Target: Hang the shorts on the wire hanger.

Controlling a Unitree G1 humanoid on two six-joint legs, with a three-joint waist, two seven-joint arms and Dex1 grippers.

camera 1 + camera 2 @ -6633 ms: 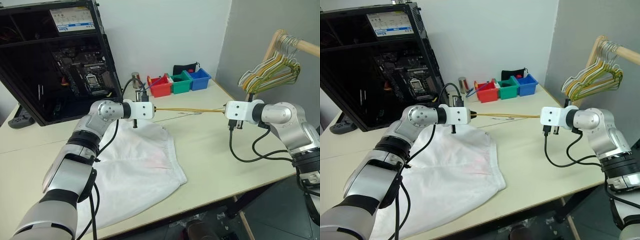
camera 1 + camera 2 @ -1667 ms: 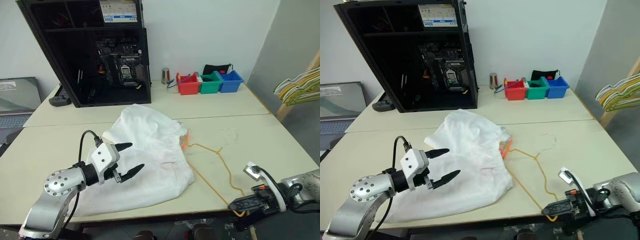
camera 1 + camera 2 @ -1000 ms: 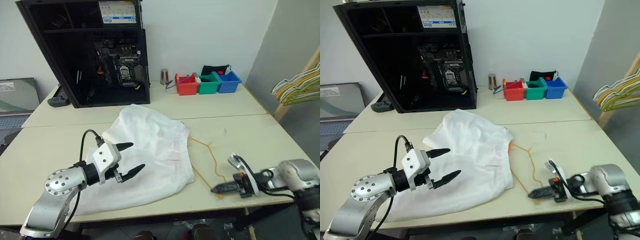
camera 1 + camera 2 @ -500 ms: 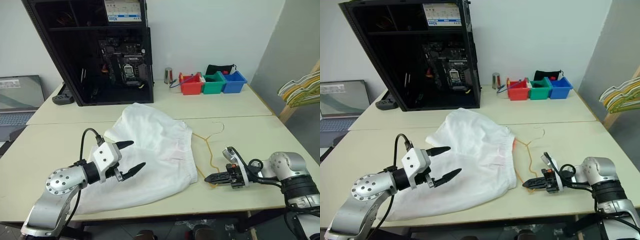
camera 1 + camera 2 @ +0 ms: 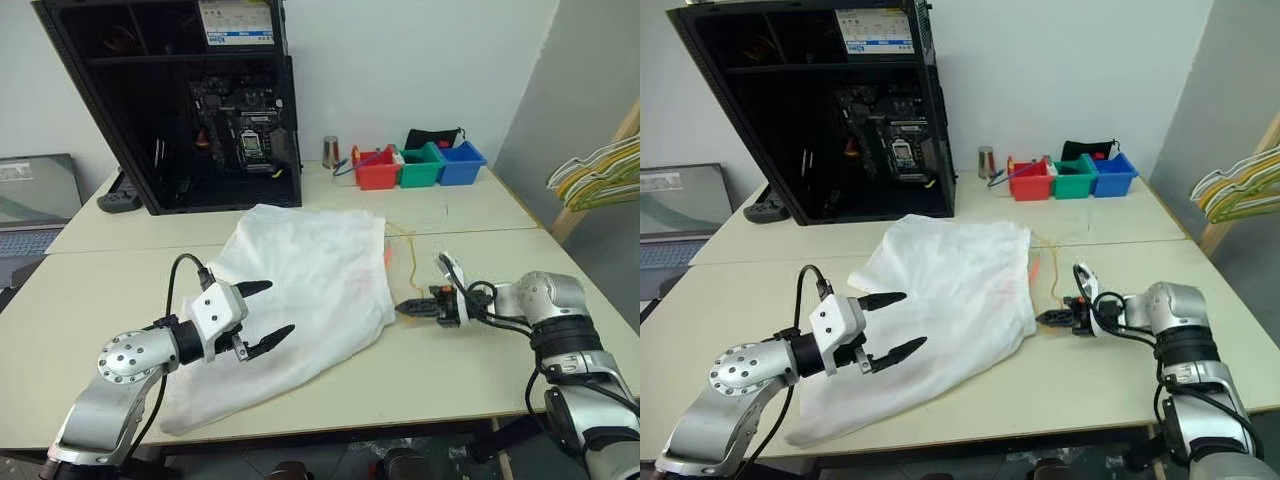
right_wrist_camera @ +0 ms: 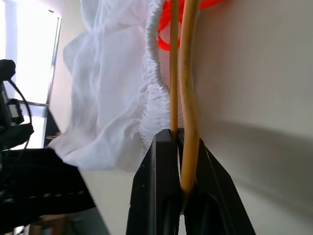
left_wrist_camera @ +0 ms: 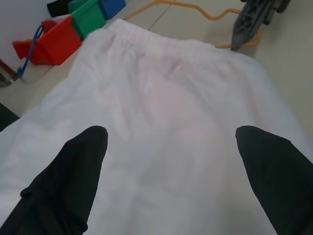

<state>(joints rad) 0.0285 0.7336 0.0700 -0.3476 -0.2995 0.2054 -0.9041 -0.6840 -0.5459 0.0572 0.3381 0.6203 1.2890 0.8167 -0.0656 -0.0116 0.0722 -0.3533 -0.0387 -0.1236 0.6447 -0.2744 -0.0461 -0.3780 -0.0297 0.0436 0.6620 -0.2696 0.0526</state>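
1. The cream-coloured table (image 5: pixel 500 380) carries everything; the two arms reach over it from its near edge.
2. The open black computer case (image 5: pixel 180 100) stands at the far left, well beyond the left gripper.
3. The shorts (image 5: pixel 310 280) — a large, wrinkly white garment of thin fabric — lie spread flat on the table, directly under and ahead of the left gripper, with their gathered waistband edge just beside the right gripper's tips.
4. The left gripper (image 5: pixel 258 316) hovers over the near part of the shorts, its two black fingers (image 7: pixel 73 181) spread wide with nothing between them.
5. The right gripper (image 5: pixel 412 307) is clamped on the wire hanger.
6. The wire hanger (image 5: pixel 410 262) — thin yellowish-gold wire — runs from the right gripper's pinched tips away towards the far side, along the waistband.
7. Red, green and blue plastic bins (image 5: pixel 420 166) sit in a row far beyond the right gripper.
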